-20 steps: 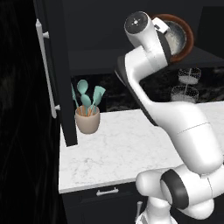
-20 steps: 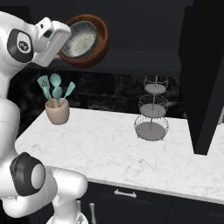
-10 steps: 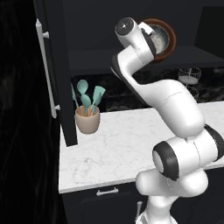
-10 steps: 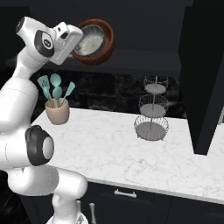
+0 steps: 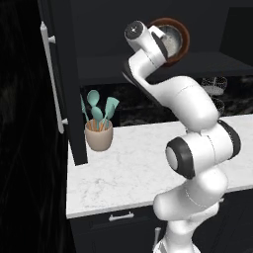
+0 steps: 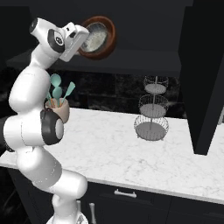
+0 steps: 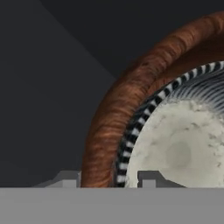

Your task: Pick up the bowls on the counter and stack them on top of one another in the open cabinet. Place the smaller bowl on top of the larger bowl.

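Both bowls (image 6: 98,37) tipped on edge.

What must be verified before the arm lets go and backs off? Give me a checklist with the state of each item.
1. Small grey bowl sits inside the brown bowl: ok.
2. Both bowls are up in the cabinet above the shelf: ok.
3. Bowls rest flat on the shelf: not ok; they stand tipped on edge, openings facing the room.
4. Gripper released: cannot tell; its fingertips straddle the bowl rims.
5. Retreat path past the utensil crock and wire basket stand: ok, both are well below.
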Tool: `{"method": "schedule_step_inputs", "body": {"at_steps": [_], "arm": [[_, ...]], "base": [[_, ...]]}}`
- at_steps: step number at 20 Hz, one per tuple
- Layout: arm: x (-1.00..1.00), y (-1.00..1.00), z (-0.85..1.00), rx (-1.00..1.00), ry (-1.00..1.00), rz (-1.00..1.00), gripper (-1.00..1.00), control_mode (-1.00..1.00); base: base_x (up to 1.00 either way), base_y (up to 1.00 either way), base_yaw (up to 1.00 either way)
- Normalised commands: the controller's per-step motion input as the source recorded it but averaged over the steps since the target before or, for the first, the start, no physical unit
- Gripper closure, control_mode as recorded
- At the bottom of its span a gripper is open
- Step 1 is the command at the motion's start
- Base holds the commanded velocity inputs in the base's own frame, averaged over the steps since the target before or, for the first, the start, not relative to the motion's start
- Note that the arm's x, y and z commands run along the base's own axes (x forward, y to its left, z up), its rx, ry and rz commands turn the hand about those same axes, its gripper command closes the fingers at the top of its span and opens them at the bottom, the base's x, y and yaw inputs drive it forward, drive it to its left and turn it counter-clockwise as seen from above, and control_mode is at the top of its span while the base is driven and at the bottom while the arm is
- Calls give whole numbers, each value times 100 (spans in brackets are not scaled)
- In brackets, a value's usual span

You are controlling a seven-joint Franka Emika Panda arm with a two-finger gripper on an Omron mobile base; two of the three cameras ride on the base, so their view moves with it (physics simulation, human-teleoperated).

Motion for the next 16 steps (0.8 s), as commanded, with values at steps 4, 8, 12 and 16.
{"method": "schedule_step_inputs", "body": {"at_steps": [4, 8, 12, 16], "arm": [[-40, 0, 0, 0, -8, 0, -100, -100], [-97, 0, 3, 1, -22, -2, -100, -100], [-100, -23, -12, 6, -35, -4, -100, -100], [-100, -90, -72, 16, -35, -4, -100, -100]], "base": [[0, 0, 0], [0, 0, 0], [0, 0, 0], [0, 0, 0]]}}
